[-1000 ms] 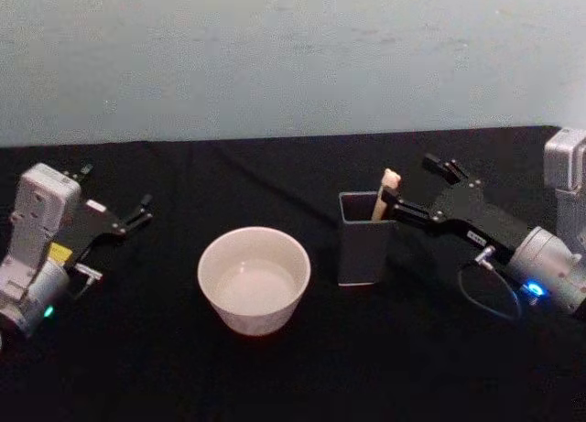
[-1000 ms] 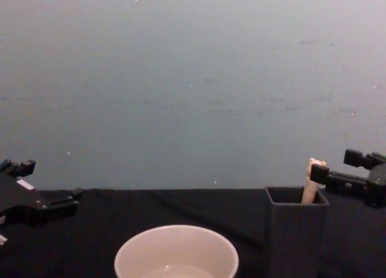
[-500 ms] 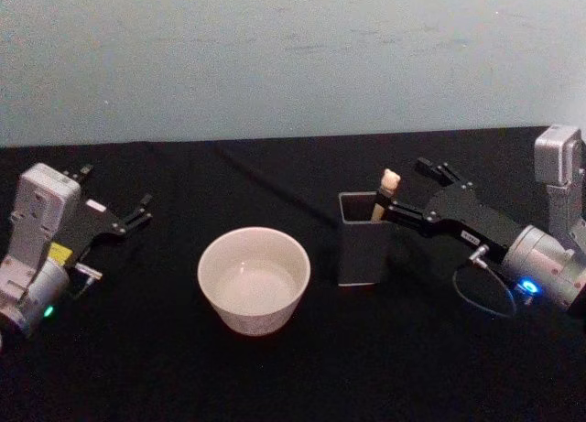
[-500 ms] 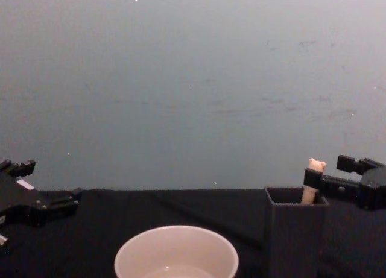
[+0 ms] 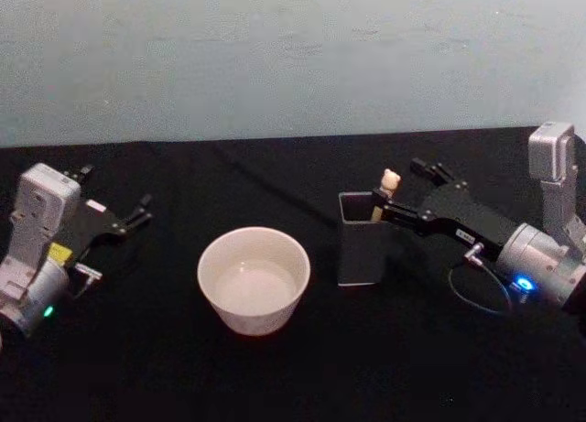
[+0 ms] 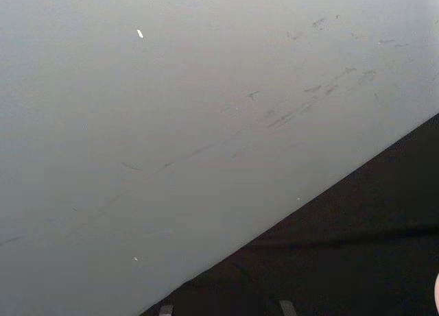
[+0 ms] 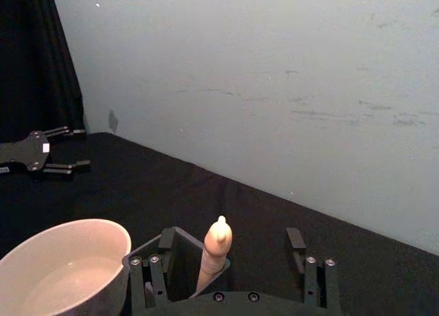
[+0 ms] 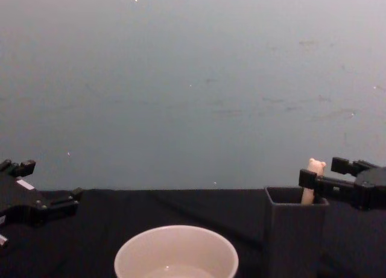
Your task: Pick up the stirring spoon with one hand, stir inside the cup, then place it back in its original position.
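The stirring spoon (image 5: 388, 186) stands in the dark grey square holder (image 5: 362, 253), its beige bear-head handle (image 8: 314, 167) sticking up above the rim. My right gripper (image 5: 399, 189) is open around that handle, one finger on each side and neither pressing it. The right wrist view shows the handle (image 7: 215, 251) in the gap of the right gripper (image 7: 232, 239), nearer one finger. The cream cup (image 5: 254, 277) sits left of the holder. My left gripper (image 5: 115, 193) rests open at the table's left, holding nothing.
A black cloth (image 5: 302, 376) covers the table, and a pale wall (image 8: 193, 79) runs behind it. The cup (image 8: 175, 252) and the holder (image 8: 293, 233) stand close side by side. A thin cable (image 5: 472, 294) loops under the right wrist.
My right gripper has slid left toward the holder, so its open fingers now straddle the spoon handle. The spoon, cup and left arm have not moved.
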